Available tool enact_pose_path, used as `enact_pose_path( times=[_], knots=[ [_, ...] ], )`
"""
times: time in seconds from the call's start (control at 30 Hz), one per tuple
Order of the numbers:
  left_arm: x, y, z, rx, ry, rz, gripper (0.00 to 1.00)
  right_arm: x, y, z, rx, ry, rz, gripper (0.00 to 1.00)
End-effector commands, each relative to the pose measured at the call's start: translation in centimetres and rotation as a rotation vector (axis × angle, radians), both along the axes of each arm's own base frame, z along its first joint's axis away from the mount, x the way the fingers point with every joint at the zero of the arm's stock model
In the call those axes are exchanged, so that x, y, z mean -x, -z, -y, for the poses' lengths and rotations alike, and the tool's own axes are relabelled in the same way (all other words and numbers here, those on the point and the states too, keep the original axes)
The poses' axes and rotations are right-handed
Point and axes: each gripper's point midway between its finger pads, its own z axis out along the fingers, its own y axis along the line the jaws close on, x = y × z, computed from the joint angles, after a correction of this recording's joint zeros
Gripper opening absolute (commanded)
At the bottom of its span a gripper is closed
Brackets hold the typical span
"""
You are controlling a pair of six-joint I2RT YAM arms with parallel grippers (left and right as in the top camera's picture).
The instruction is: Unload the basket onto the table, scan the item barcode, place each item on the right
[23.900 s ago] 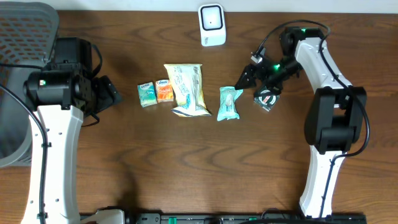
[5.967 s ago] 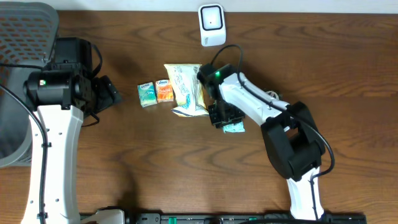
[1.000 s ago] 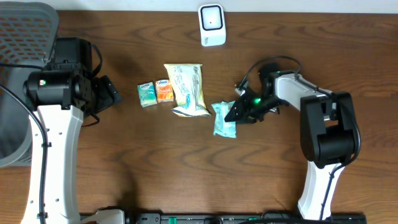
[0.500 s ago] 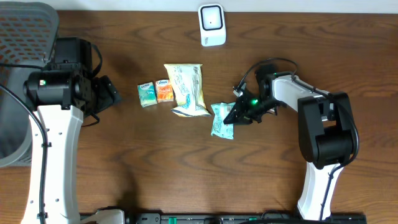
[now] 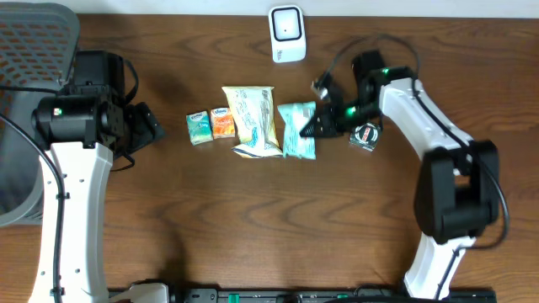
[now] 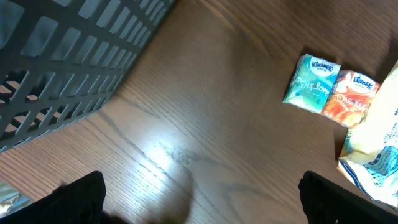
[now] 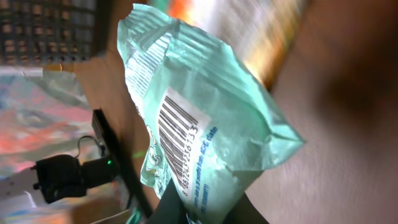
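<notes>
The right gripper is pinched shut on one end of a teal packet, its dark fingers closing on the lower edge in the wrist view. The packet stands out ahead of the fingers, with its printed barcode facing the wrist camera. It seems to be lifted off the wood, though the overhead view does not settle this.

The packet looks light and soft: thin, glossy film that crinkles, flops and may slip. The flat crimped seal at the end is probably the safest place to hold it. There the film is doubled, and a grip does not crease the barcode panel. That panel already bows slightly, so it may need to be held flat for a clean read.

Just past the packet's far side lies a pale snack bag. Beyond that are an orange tissue pack and a teal tissue pack. Close behind the gripper sits a small round object.

The white scanner stands up the table from the gripper, apart from it.

Well beyond the tissue packs, the left gripper hovers with its fingers spread wide, holding nothing. A grey mesh basket is beside it.

The table is dark brown wood with visible grain and a patch of glare.
</notes>
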Motion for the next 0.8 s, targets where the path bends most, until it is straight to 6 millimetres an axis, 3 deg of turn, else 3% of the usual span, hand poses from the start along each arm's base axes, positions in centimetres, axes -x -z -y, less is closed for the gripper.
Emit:
enact_pose_path(
  times=[0.0,0.1,0.27,0.4,0.77],
  knots=[
    [0.1,0.1,-0.3,-0.006,-0.016,-0.006,0.98,-0.3,-6.8,-2.1,-0.1,-0.104,0.281,0.01],
    [0.1,0.1,-0.3,-0.006,-0.016,-0.006,0.98,-0.3,-9.7,-3.7,-0.122,-0.143,0.432,0.01],
    [0.1,0.1,-0.3,-0.006,-0.016,-0.006,0.98,0.2,-11.4,-5.9,-0.12,-0.19,0.552,0.01],
    [0.1,0.1,-0.3,-0.006,-0.016,-0.006,0.98,0.6,-11.6,-7.2,-0.126,-0.217,0.577,0.01],
    [0.1,0.1,-0.3,-0.006,-0.015,-0.006,0.98,-0.4,-10.6,-6.7,-0.039,-0.139,0.545,0.01]
  ],
)
